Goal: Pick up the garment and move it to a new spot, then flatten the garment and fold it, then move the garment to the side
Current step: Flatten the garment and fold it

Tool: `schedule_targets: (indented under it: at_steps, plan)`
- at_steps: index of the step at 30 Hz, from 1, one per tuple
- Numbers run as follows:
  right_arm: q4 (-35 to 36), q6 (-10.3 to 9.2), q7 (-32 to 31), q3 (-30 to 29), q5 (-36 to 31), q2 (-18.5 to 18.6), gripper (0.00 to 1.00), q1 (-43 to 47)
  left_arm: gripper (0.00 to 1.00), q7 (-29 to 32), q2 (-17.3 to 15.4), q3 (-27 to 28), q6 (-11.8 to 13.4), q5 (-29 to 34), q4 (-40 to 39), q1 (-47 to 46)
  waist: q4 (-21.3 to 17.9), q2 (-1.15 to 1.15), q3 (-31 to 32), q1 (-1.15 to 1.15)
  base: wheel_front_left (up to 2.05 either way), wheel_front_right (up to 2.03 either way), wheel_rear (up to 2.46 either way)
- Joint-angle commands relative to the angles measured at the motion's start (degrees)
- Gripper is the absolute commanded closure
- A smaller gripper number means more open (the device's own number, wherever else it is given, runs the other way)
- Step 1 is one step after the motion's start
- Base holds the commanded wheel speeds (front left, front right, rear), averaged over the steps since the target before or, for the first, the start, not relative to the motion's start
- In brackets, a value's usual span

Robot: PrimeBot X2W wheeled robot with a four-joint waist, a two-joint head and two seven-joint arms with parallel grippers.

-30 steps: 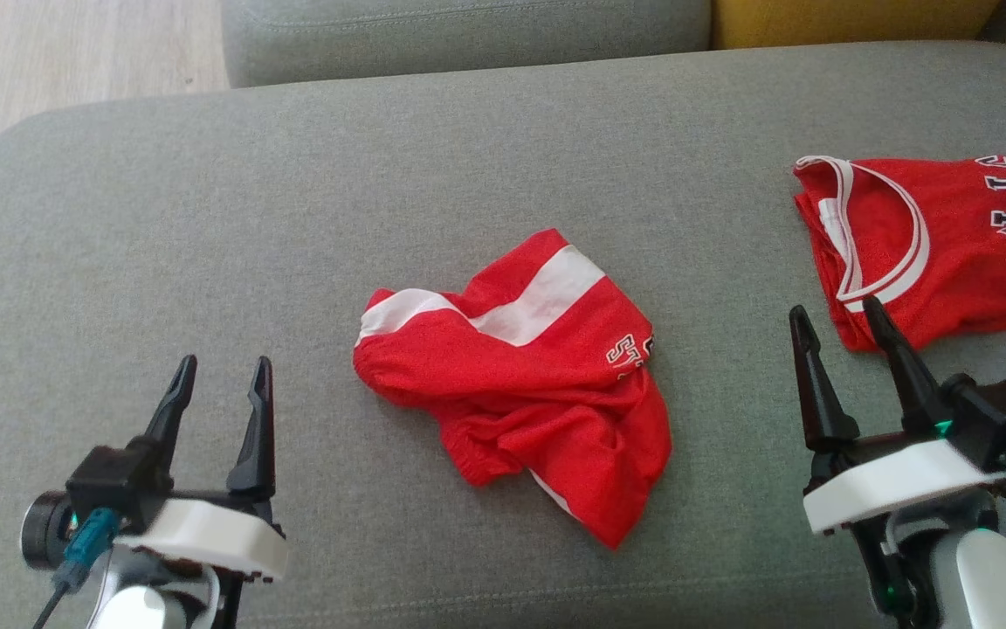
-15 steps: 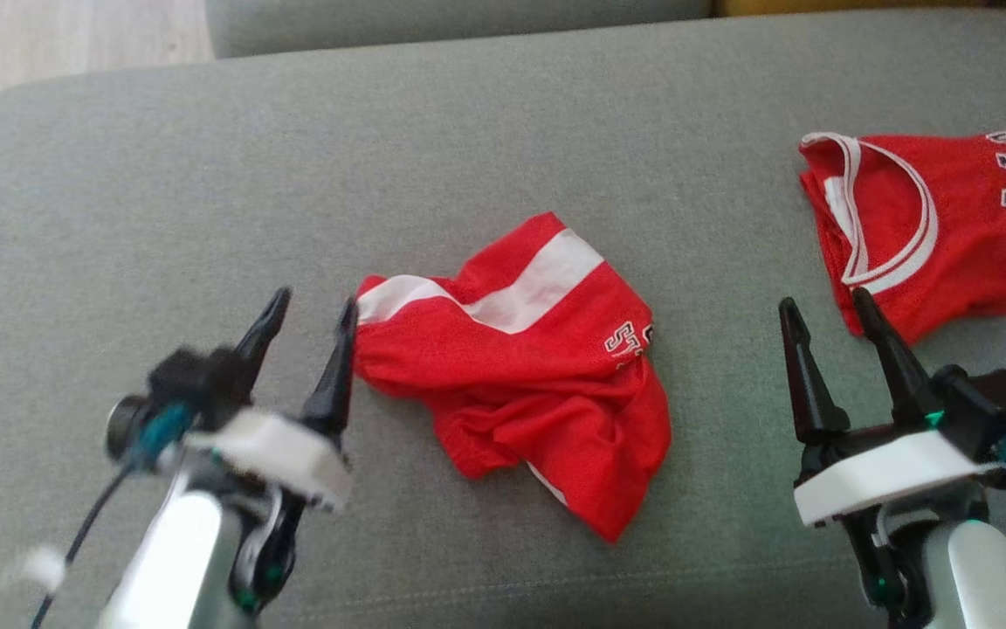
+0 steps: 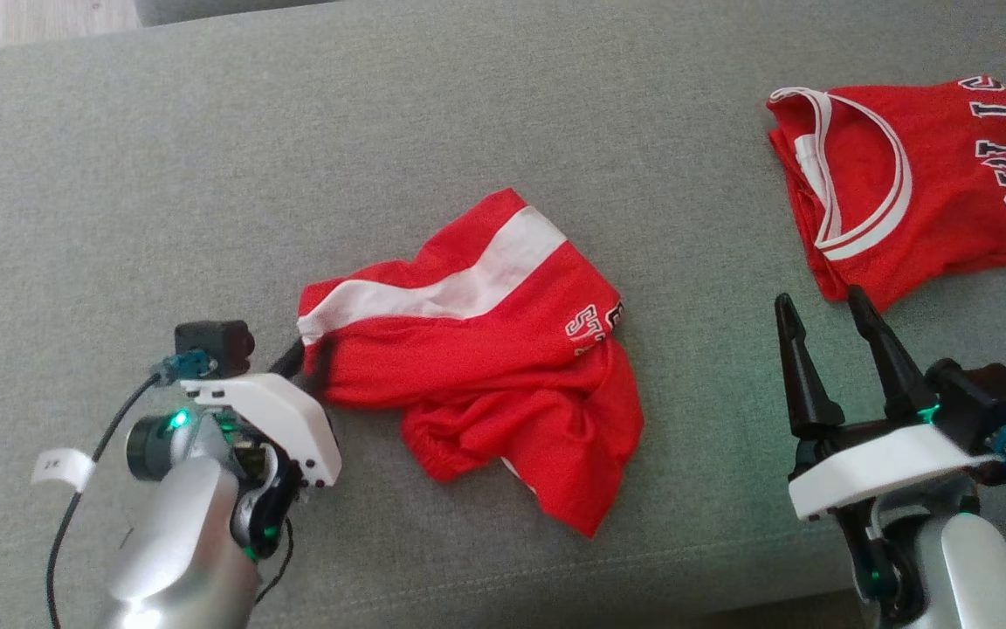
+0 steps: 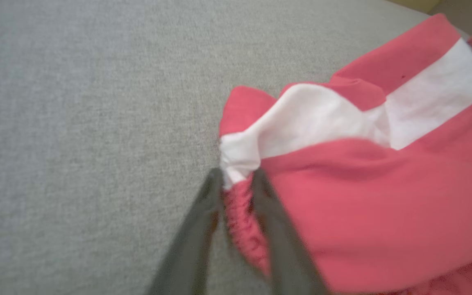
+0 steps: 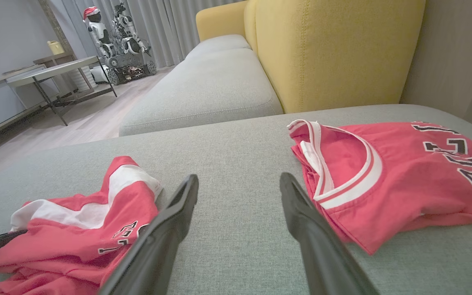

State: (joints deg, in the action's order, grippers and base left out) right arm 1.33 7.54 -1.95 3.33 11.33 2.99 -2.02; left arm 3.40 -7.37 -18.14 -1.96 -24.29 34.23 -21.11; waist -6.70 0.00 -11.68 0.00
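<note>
Looking down from the head view, we are seeing the red shorts (image 3: 485, 384) lying crumpled at the middle of the frame on the grey cushion (image 3: 206, 175). A white stripe is running across their upper part and some lettering is showing at their right edge. The left hand (image 3: 309, 354) is sitting at the lower left of that frame, its tips meeting the left corner of the shorts just below the end of the white stripe. In the left wrist view we are finding its two dark fingers (image 4: 203, 221) standing on either side of the gathered waistband, with red fabric filling the narrow gap between them. We cannot tell whether they are pressing it tight.

The right hand (image 3: 818, 299) is hovering at the lower right of the head view, pointing up the frame, its jaws standing wide apart with nothing between them. Its tips are showing just beside the lower corner of the red jersey (image 3: 931, 175). The jersey is lying at the upper right with its white-trimmed neckline turned to the left and black letters along its right side. The jersey and the shorts are lying well apart on the same cushion. In the right wrist view a yellow backrest (image 5: 326, 53) is rising behind the cushion at the upper right.
</note>
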Motion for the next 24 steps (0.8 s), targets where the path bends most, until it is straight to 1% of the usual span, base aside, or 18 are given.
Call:
schedule_targets:
  at_steps: [1,3,6,7,10,15,17,19,20,22,24]
  plan:
    - [1.8,-0.05,0.73,1.1,0.49,0.03,0.0,-2.06,1.0,-1.3,-1.18,2.1,-0.4,-0.11,-0.95,-3.14,-0.02,0.0,-0.13,0.0,0.0,0.0,0.0]
    - [1.72,-0.05,0.78,0.72,0.56,-0.01,0.0,-1.98,1.0,-3.45,-1.8,2.16,-0.38,0.44,-0.79,-3.26,0.07,0.0,-0.18,0.0,0.0,0.0,0.0]
    - [1.74,-0.05,0.74,-0.11,0.41,-0.04,0.0,-1.77,1.0,-6.61,-3.71,2.27,1.14,2.36,-2.29,-2.48,0.29,0.0,-0.14,0.0,0.0,0.0,0.0]
    - [1.74,-0.05,0.74,-0.11,0.41,-0.04,0.0,-1.77,1.0,-6.61,-3.71,2.27,1.14,2.36,-2.29,-2.48,0.29,0.0,-0.14,0.0,0.0,0.0,0.0]
    - [2.0,-0.05,0.51,-1.06,0.19,-0.07,0.0,-1.34,1.0,-8.19,-5.93,3.04,2.8,3.37,-5.5,-0.55,0.72,0.0,-0.13,0.0,0.0,0.0,0.0]
    - [2.37,-0.05,0.16,-2.21,0.09,-0.09,0.0,-0.71,1.0,-7.27,-8.93,4.35,4.59,3.42,-11.57,3.69,1.43,0.0,-0.36,0.0,0.0,0.0,0.0]
    - [2.42,-0.05,0.02,-2.39,0.29,-0.1,0.0,-0.64,1.0,-6.38,-9.48,4.64,5.13,3.14,-13.23,5.09,1.56,0.0,-0.52,0.0,0.0,0.0,0.0]
    - [2.41,-0.05,-0.02,-2.54,0.42,-0.1,0.0,-0.69,0.99,-5.42,-9.24,4.74,5.5,2.5,-14.19,6.12,1.67,0.0,-0.64,0.0,0.0,0.0,0.0]
    - [2.34,-0.05,-0.07,-2.48,0.52,-0.1,0.0,-0.87,0.0,-5.13,-8.99,4.86,5.66,1.93,-14.49,6.67,1.62,0.0,-0.7,0.0,0.0,0.0,0.0]
    - [2.44,-0.05,0.06,-2.33,0.34,-0.11,0.0,-1.2,0.0,-5.82,-8.49,4.93,5.79,1.55,-15.02,6.92,1.59,0.0,-0.56,0.0,0.0,0.0,0.0]
    - [2.6,-0.05,0.25,-2.15,-0.05,-0.11,0.0,-1.54,0.0,-7.49,-8.0,5.27,6.48,1.53,-15.94,7.38,1.52,0.0,-0.19,0.0,0.0,0.0,0.0]
